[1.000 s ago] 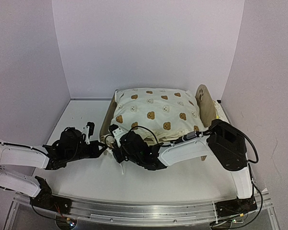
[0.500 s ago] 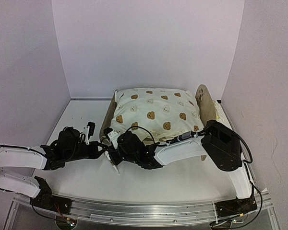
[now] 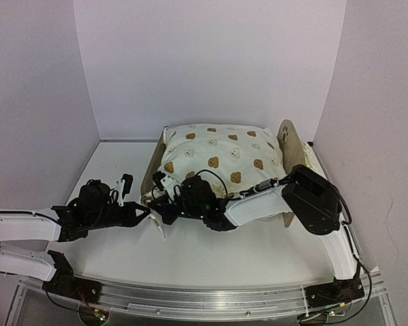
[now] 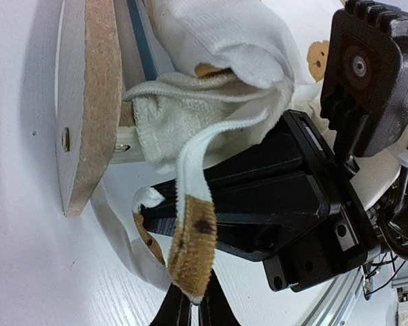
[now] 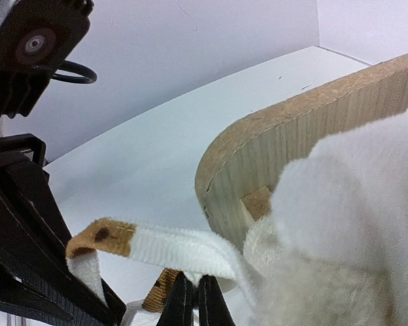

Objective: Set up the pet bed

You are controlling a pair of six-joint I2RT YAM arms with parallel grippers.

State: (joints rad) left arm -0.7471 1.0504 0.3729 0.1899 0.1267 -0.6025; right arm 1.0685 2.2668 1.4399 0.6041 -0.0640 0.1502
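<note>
Pinching the tie strap (image 4: 190,197) at the cushion (image 3: 217,153) corner, left fingers (image 4: 180,314) were closed; right fingers (image 5: 183,302) shut just beneath it. The pet bed (image 3: 287,146) sat on the bench (image 3: 115,166). Risk: hard tugging could slew bed or slip strap.

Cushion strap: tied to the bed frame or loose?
Loose. The strap runs unknotted from the cushion corner, past the end board, its tip hanging free below the left gripper.

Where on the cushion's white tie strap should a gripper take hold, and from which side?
Probably the brown-tipped end of the tie strap, pinched across its flat faces. It hangs out past the end board of the pet bed, away from the bunched corner of the cushion, so come from the near side of the table.
</note>
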